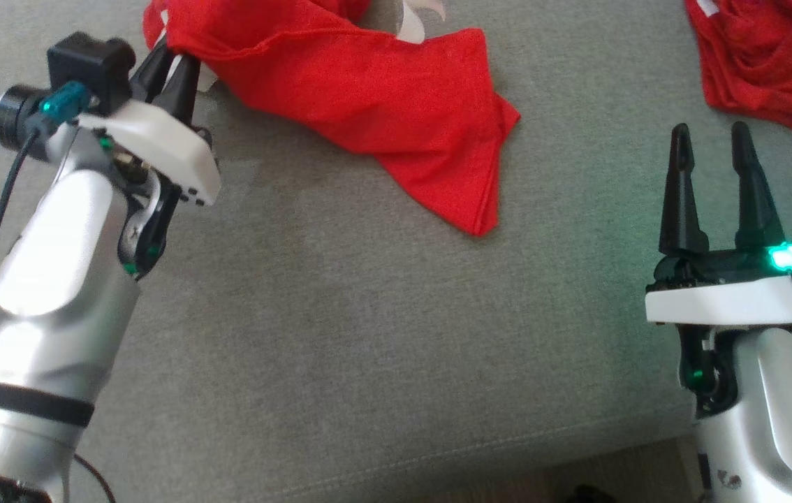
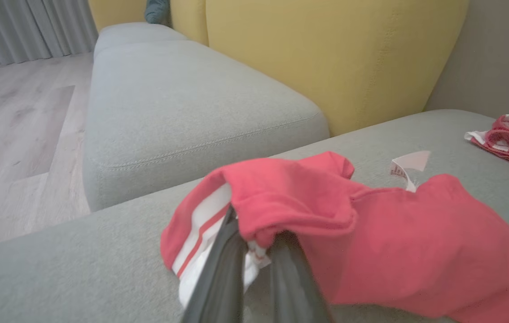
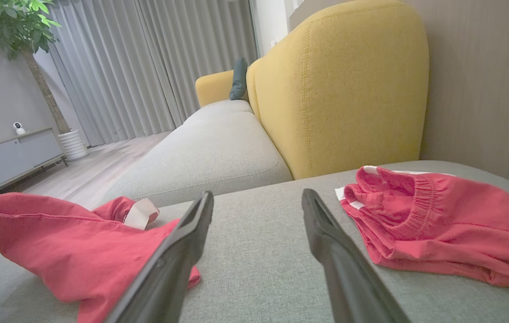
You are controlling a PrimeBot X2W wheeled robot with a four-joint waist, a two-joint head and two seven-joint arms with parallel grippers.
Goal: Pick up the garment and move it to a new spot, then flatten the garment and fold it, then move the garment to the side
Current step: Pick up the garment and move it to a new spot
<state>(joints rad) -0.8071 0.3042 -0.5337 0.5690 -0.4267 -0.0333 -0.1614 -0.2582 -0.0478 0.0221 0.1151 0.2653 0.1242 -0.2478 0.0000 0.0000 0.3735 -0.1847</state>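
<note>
Left tool [image 1: 172, 68] pinches the crumpled red cloth garment [image 1: 382, 105]; wrist view shows white stripes [image 2: 203, 220]. Right tool [image 1: 710, 133] open, empty.

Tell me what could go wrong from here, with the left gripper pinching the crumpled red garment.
1. The left gripper pinches only a bunched striped edge of the crumpled red garment; it may slip or lift as a clump.
2. The open right gripper hangs apart from it, so the rest may drag on the grey sofa cushion.
3. A second red garment lies nearby; they could overlap.
</note>
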